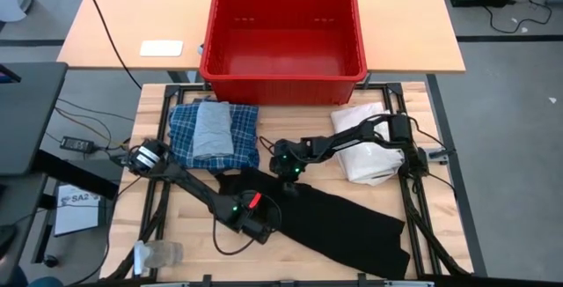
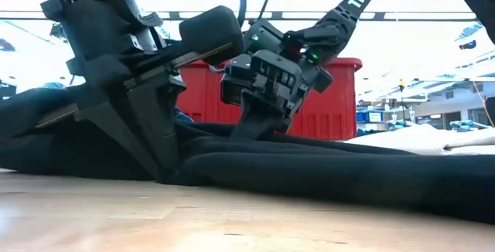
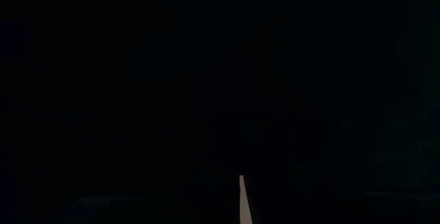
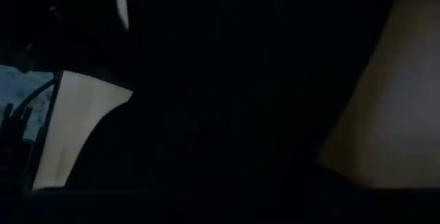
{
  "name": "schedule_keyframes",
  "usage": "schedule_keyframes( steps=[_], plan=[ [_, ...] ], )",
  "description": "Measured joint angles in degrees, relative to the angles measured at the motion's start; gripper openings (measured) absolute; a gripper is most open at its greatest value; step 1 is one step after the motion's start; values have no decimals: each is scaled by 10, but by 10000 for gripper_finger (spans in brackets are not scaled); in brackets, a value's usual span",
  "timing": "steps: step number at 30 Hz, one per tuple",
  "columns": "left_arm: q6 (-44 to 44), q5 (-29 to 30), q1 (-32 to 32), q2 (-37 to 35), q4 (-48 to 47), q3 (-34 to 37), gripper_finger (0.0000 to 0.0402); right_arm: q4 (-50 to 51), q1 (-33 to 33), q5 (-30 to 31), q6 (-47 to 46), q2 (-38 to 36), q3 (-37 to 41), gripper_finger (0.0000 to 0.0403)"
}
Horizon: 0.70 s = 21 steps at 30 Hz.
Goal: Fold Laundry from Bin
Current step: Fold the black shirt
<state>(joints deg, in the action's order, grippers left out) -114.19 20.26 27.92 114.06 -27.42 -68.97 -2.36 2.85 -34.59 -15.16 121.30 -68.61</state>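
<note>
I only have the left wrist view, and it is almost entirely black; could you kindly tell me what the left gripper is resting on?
Observer: In the high view, the left gripper is down on the black garment spread across the near half of the table.
Operator: Thank you. Is it shut?
Observer: Yes; in the low view its fingers meet in the cloth's near edge.
Operator: Where is the right gripper, please?
Observer: The right gripper is pressed onto the same garment's far edge.
Operator: Is anything left in the bin?
Observer: No, the red bin looks empty; a folded plaid shirt with a grey piece on top lies beside the garment.
</note>
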Motion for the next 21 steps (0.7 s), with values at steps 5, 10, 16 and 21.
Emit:
schedule_keyframes(
  steps=[5, 10, 16, 21],
  plan=[
    [92, 53, 1, 1, 15, 2, 4, 27, 4, -12, 15, 2, -1, 20],
    [151, 58, 1, -2, 30, -1, 3, 104, 19, -61, 19, -24, 3, 20],
    [259, 65, 2, -12, -16, -67, 2, 220, 26, -47, 49, -133, 3, 18],
    [365, 94, -2, -19, -102, -171, 2, 251, 29, -25, 48, -228, 4, 18]
  ],
)
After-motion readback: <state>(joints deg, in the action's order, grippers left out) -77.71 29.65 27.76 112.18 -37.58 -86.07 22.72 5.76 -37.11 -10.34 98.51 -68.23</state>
